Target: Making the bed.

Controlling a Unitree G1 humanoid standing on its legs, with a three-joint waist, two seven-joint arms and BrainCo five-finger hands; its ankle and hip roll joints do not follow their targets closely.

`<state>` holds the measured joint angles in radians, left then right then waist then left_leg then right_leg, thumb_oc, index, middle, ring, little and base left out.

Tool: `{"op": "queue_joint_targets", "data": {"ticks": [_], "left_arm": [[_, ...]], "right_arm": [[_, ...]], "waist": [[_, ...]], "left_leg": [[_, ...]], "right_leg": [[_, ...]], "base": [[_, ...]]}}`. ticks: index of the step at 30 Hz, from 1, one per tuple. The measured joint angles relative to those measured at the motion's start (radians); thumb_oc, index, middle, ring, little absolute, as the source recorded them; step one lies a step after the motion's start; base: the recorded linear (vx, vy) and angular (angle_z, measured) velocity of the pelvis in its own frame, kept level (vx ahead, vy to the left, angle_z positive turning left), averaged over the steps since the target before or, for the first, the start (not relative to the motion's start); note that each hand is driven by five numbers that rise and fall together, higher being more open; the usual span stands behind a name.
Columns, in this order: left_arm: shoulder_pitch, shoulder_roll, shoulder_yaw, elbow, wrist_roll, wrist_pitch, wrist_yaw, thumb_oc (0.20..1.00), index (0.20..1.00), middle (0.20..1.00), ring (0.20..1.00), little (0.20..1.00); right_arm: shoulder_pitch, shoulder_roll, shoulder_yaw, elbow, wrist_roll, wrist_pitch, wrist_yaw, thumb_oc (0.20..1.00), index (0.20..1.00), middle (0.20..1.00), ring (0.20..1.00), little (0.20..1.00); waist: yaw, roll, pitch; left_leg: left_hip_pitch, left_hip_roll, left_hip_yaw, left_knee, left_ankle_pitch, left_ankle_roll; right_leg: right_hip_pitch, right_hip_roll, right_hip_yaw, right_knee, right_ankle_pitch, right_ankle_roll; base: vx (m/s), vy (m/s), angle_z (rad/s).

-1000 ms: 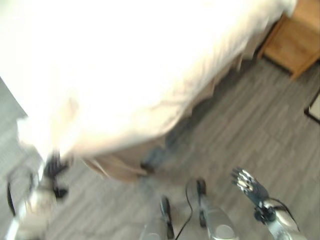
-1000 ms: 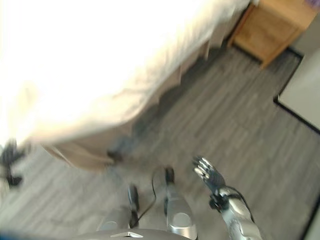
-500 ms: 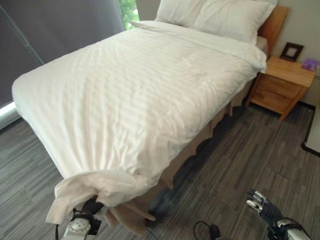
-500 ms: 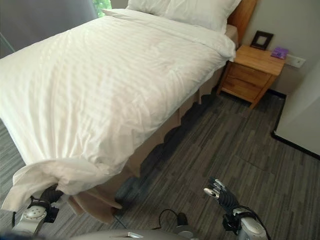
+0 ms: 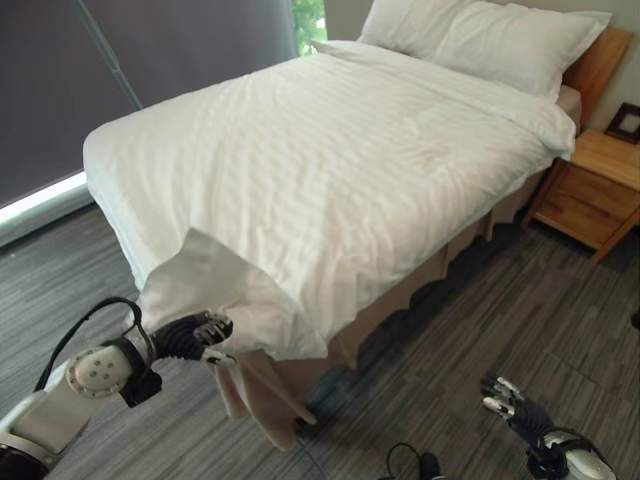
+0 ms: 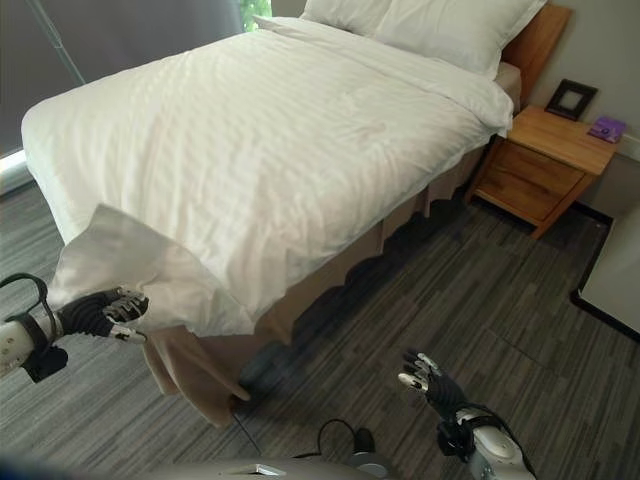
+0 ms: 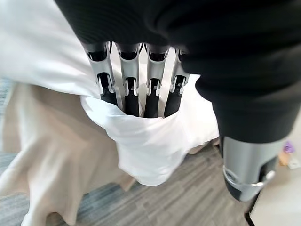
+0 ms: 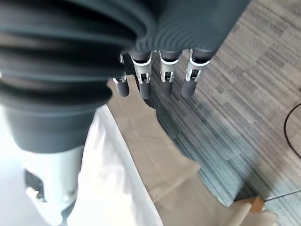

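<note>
Our left hand (image 5: 195, 334) sits low at the near corner of the bed, and in its own wrist view its fingers (image 7: 132, 89) run down into a fold of the white duvet (image 5: 330, 170), dark tips hidden in the cloth, so we cannot tell whether they are clamped on it or merely tucked in. Right against this hand, the duvet's corner (image 6: 130, 262) stands lifted in a loose peak, with its lower edge hanging just past our fingers. Below and just beyond the hand, the beige bed skirt (image 5: 250, 385) drapes down to the grey wood-look floor (image 6: 380, 300). Farther out from the hand, the duvet lies spread flat over the whole mattress, reaching two white pillows (image 5: 480, 35) at the far end against a wooden headboard (image 6: 535, 40). Our right hand (image 6: 428, 378) hangs well apart from the bed, over bare floor, fingers relaxed and lightly bent, grasping nothing; its wrist view shows the bed skirt and floor past its fingertips. Far beyond that hand, beside the headboard, stands a wooden nightstand (image 6: 540, 160) with a small picture frame (image 6: 571, 98) and a purple object (image 6: 607, 127) on top.
</note>
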<state>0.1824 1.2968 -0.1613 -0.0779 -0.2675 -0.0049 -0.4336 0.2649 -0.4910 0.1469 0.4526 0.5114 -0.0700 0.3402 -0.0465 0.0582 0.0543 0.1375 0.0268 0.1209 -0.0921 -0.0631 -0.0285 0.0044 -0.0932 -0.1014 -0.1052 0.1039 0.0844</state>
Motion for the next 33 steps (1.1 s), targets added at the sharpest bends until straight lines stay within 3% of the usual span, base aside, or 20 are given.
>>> {"op": "queue_joint_targets", "data": {"ticks": [2, 10, 13, 17, 19, 21, 24, 26, 28, 30, 32, 33], "left_arm": [[-0.006, 0.005, -0.002, -0.002, -0.039, 0.008, -0.025, 1.0, 1.0, 1.0, 1.0, 1.0], [-0.042, 0.16, -0.058, -0.072, -0.085, 0.012, -0.099, 1.0, 1.0, 1.0, 1.0, 1.0], [-0.031, 0.201, -0.071, -0.091, 0.041, -0.033, -0.198, 1.0, 1.0, 1.0, 1.0, 1.0], [0.143, 0.112, -0.06, -0.228, 0.319, -0.197, -0.303, 1.0, 1.0, 1.0, 1.0, 1.0], [0.168, 0.038, -0.062, -0.233, 0.382, -0.21, -0.31, 1.0, 1.0, 1.0, 1.0, 1.0], [0.286, -0.058, 0.036, -0.25, 0.467, -0.218, -0.306, 1.0, 1.0, 1.0, 1.0, 1.0], [0.343, -0.058, 0.184, -0.295, 0.569, -0.226, -0.262, 1.0, 1.0, 1.0, 1.0, 1.0], [0.342, -0.059, 0.23, -0.324, 0.596, -0.223, -0.241, 1.0, 1.0, 1.0, 1.0, 1.0], [0.367, -0.058, 0.278, -0.419, 0.531, -0.216, -0.251, 1.0, 1.0, 1.0, 1.0, 1.0], [0.378, -0.054, 0.339, -0.438, 0.358, -0.186, -0.258, 1.0, 1.0, 1.0, 1.0, 1.0], [0.37, -0.021, 0.47, -0.432, 0.125, -0.127, -0.251, 1.0, 1.0, 1.0, 1.0, 1.0], [0.317, -0.045, 0.544, -0.401, -0.056, -0.116, -0.208, 1.0, 1.0, 1.0, 1.0, 1.0]], "right_arm": [[0.0, 0.0, 0.022, 0.002, 0.0, 0.0, 0.011, 1.0, 1.0, 1.0, 1.0, 1.0], [-0.029, 0.003, 0.077, 0.039, 0.009, 0.0, 0.022, 1.0, 1.0, 1.0, 1.0, 1.0], [-0.042, 0.002, 0.079, 0.045, 0.013, 0.001, 0.04, 1.0, 1.0, 1.0, 1.0, 1.0], [-0.043, 0.004, 0.063, 0.042, 0.012, 0.004, 0.05, 1.0, 1.0, 1.0, 1.0, 1.0], [-0.036, 0.004, 0.055, 0.031, 0.012, 0.006, 0.05, 1.0, 1.0, 1.0, 1.0, 1.0], [-0.024, 0.023, 0.014, 0.023, 0.012, 0.006, 0.049, 1.0, 1.0, 1.0, 1.0, 1.0], [0.008, 0.028, -0.012, 0.024, 0.007, 0.024, 0.044, 1.0, 1.0, 1.0, 1.0, 1.0], [0.01, 0.035, -0.012, 0.023, 0.007, 0.032, 0.043, 1.0, 1.0, 1.0, 1.0, 1.0], [0.016, 0.046, -0.012, 0.023, 0.007, 0.039, 0.047, 1.0, 1.0, 1.0, 1.0, 1.0], [0.026, 0.045, -0.013, 0.023, 0.007, 0.041, 0.049, 1.0, 1.0, 1.0, 1.0, 1.0], [0.035, 0.045, -0.011, 0.023, 0.008, 0.045, 0.054, 1.0, 1.0, 1.0, 1.0, 1.0], [0.035, 0.044, -0.009, 0.027, 0.009, 0.044, 0.058, 1.0, 1.0, 1.0, 1.0, 1.0]], "waist": [[-0.004, 0.001, 0.0], [-0.003, -0.011, -0.011], [0.001, -0.01, -0.013], [0.015, 0.002, -0.02], [0.023, 0.003, -0.021], [0.026, 0.001, -0.026], [0.051, -0.01, -0.035], [0.051, -0.013, -0.038], [0.051, -0.012, -0.046], [0.049, -0.006, -0.057], [0.051, -0.007, -0.06], [0.051, -0.006, -0.063]], "left_leg": [[0.003, 0.0, 0.0, 0.0, 0.0, 0.0], [0.012, -0.001, -0.004, 0.0, 0.0, 0.0], [0.017, -0.002, -0.003, 0.0, 0.0, 0.0], [0.019, -0.001, 0.001, -0.001, 0.0, 0.0], [0.014, 0.0, 0.001, -0.006, -0.001, -0.001], [0.01, 0.002, 0.004, -0.007, -0.007, -0.008], [-0.006, 0.003, 0.005, -0.006, -0.015, -0.006], [-0.012, 0.002, 0.005, -0.006, -0.015, -0.004], [-0.012, 0.001, 0.006, -0.006, -0.015, -0.003], [-0.011, 0.001, 0.005, -0.006, -0.014, -0.002], [-0.013, 0.003, 0.003, -0.006, -0.015, -0.003], [-0.012, 0.004, 0.002, -0.006, -0.015, -0.003]], "right_leg": [[0.003, 0.001, 0.0, 0.0, 0.0, 0.0], [0.013, -0.001, -0.003, 0.001, 0.0, 0.0], [0.02, -0.001, -0.003, 0.001, -0.001, 0.001], [0.018, 0.002, 0.002, 0.001, 0.0, -0.001], [0.016, 0.004, 0.004, 0.001, 0.002, -0.004], [0.012, 0.004, 0.004, 0.0, -0.006, -0.003], [-0.002, 0.004, 0.0, 0.001, 0.0, -0.01], [-0.005, 0.0, -0.005, 0.001, 0.004, -0.011], [-0.006, -0.001, -0.004, 0.001, 0.007, -0.011], [-0.006, 0.0, -0.002, 0.001, 0.008, -0.011], [-0.006, 0.002, -0.005, 0.001, 0.01, -0.013], [-0.004, 0.002, -0.005, 0.005, 0.011, -0.014]], "base": [[0.0, 0.0, 0.0], [0.0, -0.002, 0.0], [0.0, 0.0, 0.0], [0.02, -0.004, -0.04], [0.01, 0.002, -0.02], [0.01, -0.003, 0.03], [0.0, -0.008, 0.09], [-0.01, -0.001, 0.07], [-0.02, 0.002, -0.02], [0.0, 0.0, 0.0], [0.0, 0.0, 0.0], [-0.02, -0.016, 0.05]]}}
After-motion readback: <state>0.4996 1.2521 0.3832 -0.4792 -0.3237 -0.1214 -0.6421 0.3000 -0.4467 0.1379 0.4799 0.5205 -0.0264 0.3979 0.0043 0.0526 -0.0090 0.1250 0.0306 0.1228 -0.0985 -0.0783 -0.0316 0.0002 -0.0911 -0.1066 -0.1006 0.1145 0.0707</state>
